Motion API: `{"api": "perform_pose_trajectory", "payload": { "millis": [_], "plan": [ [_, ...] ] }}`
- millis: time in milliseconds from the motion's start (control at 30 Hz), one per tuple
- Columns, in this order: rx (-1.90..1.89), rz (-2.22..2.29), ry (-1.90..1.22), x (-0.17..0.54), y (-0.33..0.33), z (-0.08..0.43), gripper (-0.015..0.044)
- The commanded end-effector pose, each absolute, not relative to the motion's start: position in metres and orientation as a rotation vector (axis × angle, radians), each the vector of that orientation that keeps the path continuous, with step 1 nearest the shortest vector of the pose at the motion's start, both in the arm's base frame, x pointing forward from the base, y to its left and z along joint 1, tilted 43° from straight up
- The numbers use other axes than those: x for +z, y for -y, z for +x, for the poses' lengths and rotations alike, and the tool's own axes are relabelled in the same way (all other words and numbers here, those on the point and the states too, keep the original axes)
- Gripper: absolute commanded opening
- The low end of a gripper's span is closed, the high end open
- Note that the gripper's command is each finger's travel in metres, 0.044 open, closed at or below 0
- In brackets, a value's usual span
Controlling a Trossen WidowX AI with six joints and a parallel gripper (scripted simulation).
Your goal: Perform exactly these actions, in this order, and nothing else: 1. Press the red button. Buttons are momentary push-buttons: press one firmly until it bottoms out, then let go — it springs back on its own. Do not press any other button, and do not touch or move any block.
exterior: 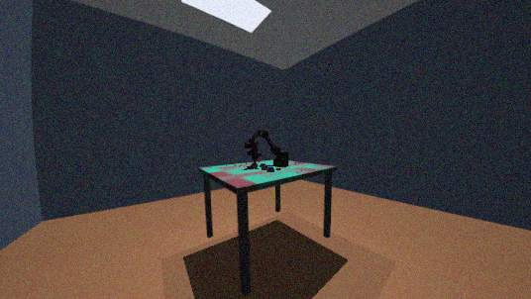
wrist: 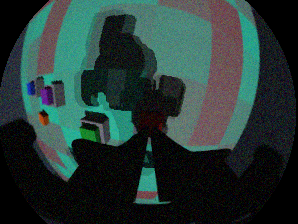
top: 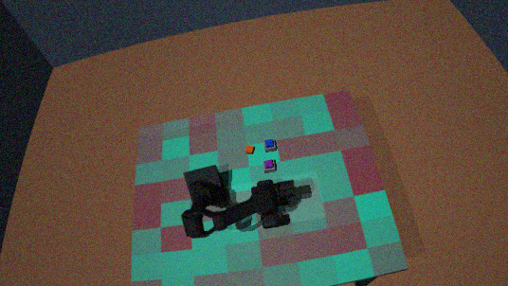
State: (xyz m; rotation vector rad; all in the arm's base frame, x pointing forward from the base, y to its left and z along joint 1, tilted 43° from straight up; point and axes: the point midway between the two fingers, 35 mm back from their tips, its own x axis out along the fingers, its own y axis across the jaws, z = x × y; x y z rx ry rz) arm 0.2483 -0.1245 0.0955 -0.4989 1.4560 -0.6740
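The red button (wrist: 151, 121) shows as a dark red patch in shadow, right at my fingertips in the wrist view. Its base is mostly lost in the dark, and I cannot tell whether the cap is pushed down. My gripper (wrist: 149, 129) is shut and empty, pointing down, with its tips at or just over the red button; any contact cannot be made out. In the exterior view the gripper (exterior: 255, 165) hangs low at the table surface. In the top view the arm hides the red button and the fingertips.
A green button (wrist: 90, 133) on a grey base is just left of my fingers in the wrist view. Farther left are a purple button (top: 269, 164) (wrist: 47, 96), a blue button (top: 269, 143) (wrist: 31, 88) and a small orange block (top: 249, 150) (wrist: 44, 118). All are on the patchwork table (top: 303, 166).
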Motion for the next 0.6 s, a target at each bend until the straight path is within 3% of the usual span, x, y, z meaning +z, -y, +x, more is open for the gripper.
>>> {"api": "perform_pose_trajectory", "payload": {
  "millis": [0,67,233,567],
  "plan": [
    [-0.673,-0.502,-1.445,0.111,0.110,0.250,0.0020],
    [-0.673,-0.502,-1.445,0.111,0.110,0.250,0.0020],
    [-0.631,-0.500,-1.447,0.097,0.081,0.270,0.0151],
    [-0.559,-0.503,-1.471,0.014,-0.068,0.304,0.0400]
  ]
}}
